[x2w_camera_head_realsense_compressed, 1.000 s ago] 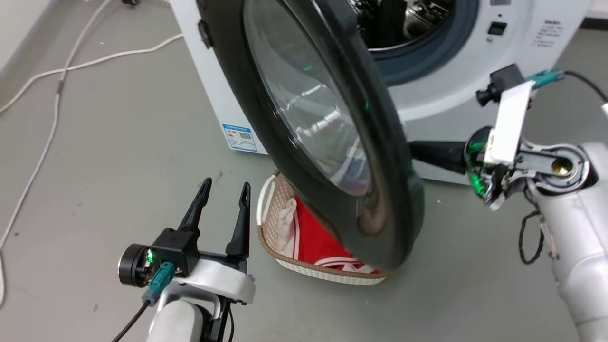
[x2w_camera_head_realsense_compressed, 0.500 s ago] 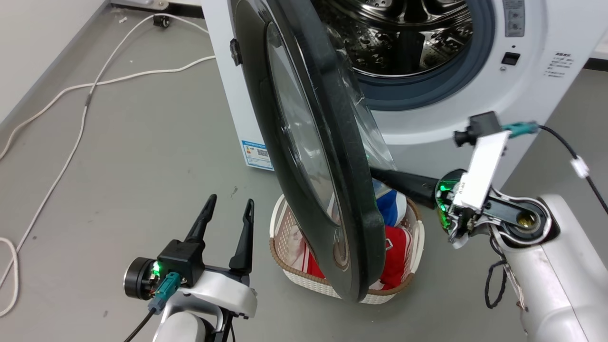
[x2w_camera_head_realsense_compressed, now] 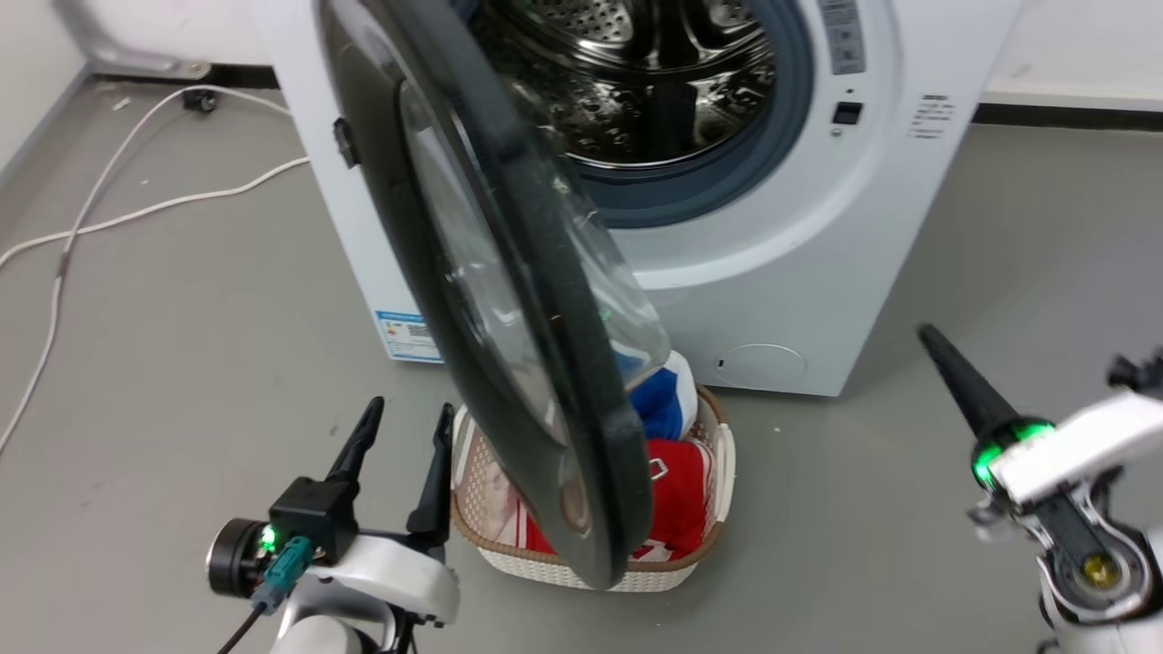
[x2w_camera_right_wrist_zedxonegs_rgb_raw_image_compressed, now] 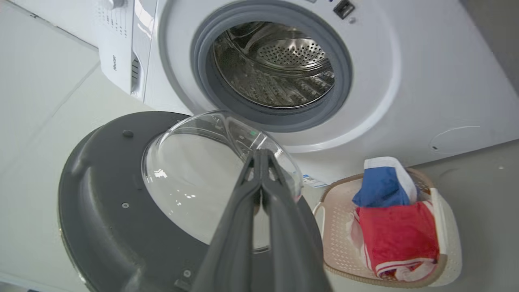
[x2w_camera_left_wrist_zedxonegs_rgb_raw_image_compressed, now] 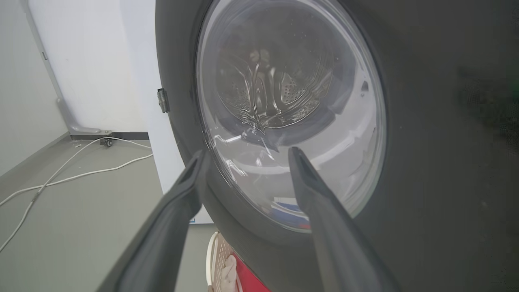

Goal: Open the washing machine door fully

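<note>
basket (x2w_camera_head_realsense_compressed: 677, 570): cream, full of little holes, low in the middle of the head view, on the floor | red cloth (x2w_camera_head_realsense_compressed: 677, 495): in the basket, white stripes | blue and white cloth (x2w_camera_head_realsense_compressed: 659, 409): in the basket too, touching the red one | white cables (x2w_camera_head_realsense_compressed: 136, 216): on the grey floor (x2w_camera_head_realsense_compressed: 182, 363), upper left | wall (x2w_camera_head_realsense_compressed: 27, 54): pale, upper left corner

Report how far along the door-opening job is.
Done: the washing machine door is unlatched and swung well out, leaving the steel drum exposed. In hand: nothing is gripped; the right gripper is shut and apart from the door, and the left gripper is open, pointing at its outer face. Left: the door stands roughly square to the washing machine, so it probably needs pushing further back.
</note>
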`<state>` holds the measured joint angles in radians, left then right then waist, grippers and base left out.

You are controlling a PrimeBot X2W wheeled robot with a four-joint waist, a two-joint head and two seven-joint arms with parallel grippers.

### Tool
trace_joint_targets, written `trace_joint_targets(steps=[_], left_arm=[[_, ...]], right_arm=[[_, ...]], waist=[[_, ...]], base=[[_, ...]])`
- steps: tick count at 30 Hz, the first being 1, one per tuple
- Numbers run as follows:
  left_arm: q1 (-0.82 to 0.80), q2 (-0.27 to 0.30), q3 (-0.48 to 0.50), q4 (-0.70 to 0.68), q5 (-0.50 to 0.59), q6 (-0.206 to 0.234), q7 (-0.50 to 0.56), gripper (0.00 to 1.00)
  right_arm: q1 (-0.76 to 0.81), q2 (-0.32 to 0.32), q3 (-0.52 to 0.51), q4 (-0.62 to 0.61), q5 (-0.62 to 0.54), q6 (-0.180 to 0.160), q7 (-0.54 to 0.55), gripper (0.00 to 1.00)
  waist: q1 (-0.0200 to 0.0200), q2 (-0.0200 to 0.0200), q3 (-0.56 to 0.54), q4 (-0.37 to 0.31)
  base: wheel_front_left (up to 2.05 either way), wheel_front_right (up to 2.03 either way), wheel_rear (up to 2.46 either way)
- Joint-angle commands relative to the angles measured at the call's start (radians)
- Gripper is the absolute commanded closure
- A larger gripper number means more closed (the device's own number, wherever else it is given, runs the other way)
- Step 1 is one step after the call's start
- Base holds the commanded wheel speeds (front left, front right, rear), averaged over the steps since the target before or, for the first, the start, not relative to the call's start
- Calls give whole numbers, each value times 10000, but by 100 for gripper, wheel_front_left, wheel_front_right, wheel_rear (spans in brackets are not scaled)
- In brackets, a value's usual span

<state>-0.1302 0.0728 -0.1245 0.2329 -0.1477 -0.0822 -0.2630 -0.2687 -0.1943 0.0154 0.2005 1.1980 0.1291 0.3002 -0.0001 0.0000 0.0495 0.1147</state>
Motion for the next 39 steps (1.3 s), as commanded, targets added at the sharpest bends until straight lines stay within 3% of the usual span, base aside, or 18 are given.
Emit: trace_joint_targets(steps=[1, 3, 4, 5, 7, 8, 22, 27, 39], left_arm=[[140, 68, 69, 20, -55, 36, -26, 0], [205, 104, 127, 62, -58, 27, -26, 0], [234, 128, 157, 76, -74, 31, -26, 0], [254, 164, 210, 83, -93, 46, -26, 0], [289, 205, 257, 109, -113, 67, -26, 0], [304, 222, 267, 124, -104, 73, -26, 0], [314, 389, 511, 122, -147, 236, -26, 0], [380, 445, 494, 100, -88, 270, -26, 0], [608, 412, 377, 78, -99, 338, -26, 0]], right_arm=[[289, -69, -63, -121, -332, 27, -268, 100], [816, -83, -276, -359, -937, 27, -871, 100], [1062, -109, -392, -475, -1292, 27, -1156, 76], [1295, -118, -433, -607, -1675, 29, -1375, 62], [1755, 62, -697, -836, -2253, 27, -1785, 15], [1959, 107, -810, -997, -2680, 29, -1973, 0], [3184, 367, -1719, -3695, -9414, 26, -3269, 0], [3745, 610, -1308, -3834, -10238, 15, -3419, 0], [3952, 849, -880, -2760, -10221, 15, -3792, 0]], waist=[[1, 0, -63, -253], [1, 0, -89, -423], [1, 0, -98, -504], [1, 0, -99, -588], [1, 0, -123, -717], [1, 0, -127, -772], [1, 0, -106, -1177], [1, 0, -152, -1105], [1, 0, -304, -1081]], base=[[0, 0, 0], [0, 0, 0], [0, 0, 0], [0, 0, 0], [0, 0, 0], [0, 0, 0], [0, 0, 0], [0, 0, 0], [0, 0, 0]])
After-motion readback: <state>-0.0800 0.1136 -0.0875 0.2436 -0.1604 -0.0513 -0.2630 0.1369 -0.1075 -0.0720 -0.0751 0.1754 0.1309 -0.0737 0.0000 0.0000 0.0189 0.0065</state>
